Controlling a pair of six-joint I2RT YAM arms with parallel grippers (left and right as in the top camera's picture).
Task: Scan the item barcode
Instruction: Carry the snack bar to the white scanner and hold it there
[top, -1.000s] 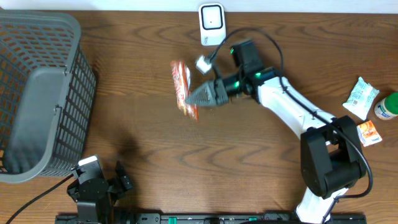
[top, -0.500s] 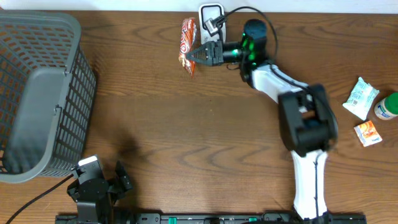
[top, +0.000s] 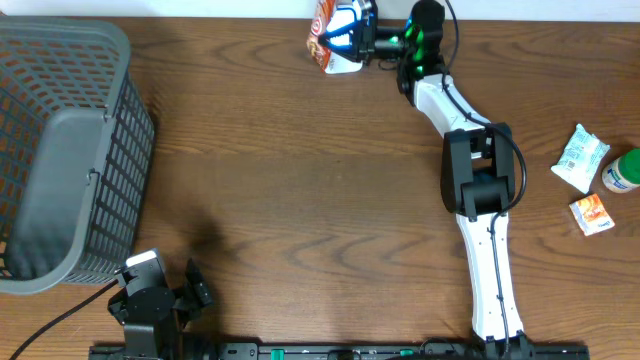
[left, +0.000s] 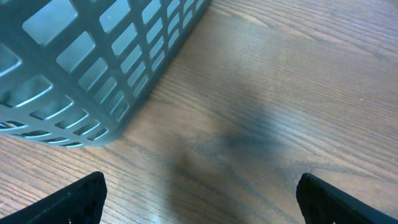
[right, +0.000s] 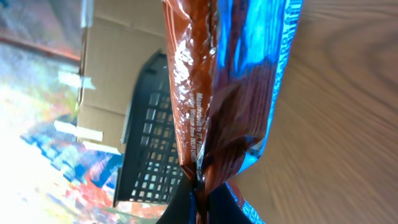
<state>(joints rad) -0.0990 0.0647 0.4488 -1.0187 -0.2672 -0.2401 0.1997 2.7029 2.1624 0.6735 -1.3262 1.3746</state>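
1. The right fingers (right: 176, 215) are pressing together on one crimped end of the snack packet (top: 322, 32); they are holding it at the far edge of the worktop (top: 300, 200), well to the right of the basket (top: 130, 150).
2. Judged from this pose, the step in hand is the presentation of the packet to the reader; blue light is falling across the glossy wrapper in the right wrist view, which is suggesting a scan beam; the reader itself is lying hidden behind the packet and the arm, so this is remaining a judgement.
3. The left fingers (left: 68, 202) are standing spread wide and empty over bare worktop, just beside the near corner of the basket; they are taking no part in this step.
4. No barcode is showing in any view, so which face is carrying it cannot be told; the next move is calling for a slow roll of the wrist until that face is meeting the light, with the pinch unchanged; the crinkled film is likely throwing glare, so a steady hold is mattering more than speed.
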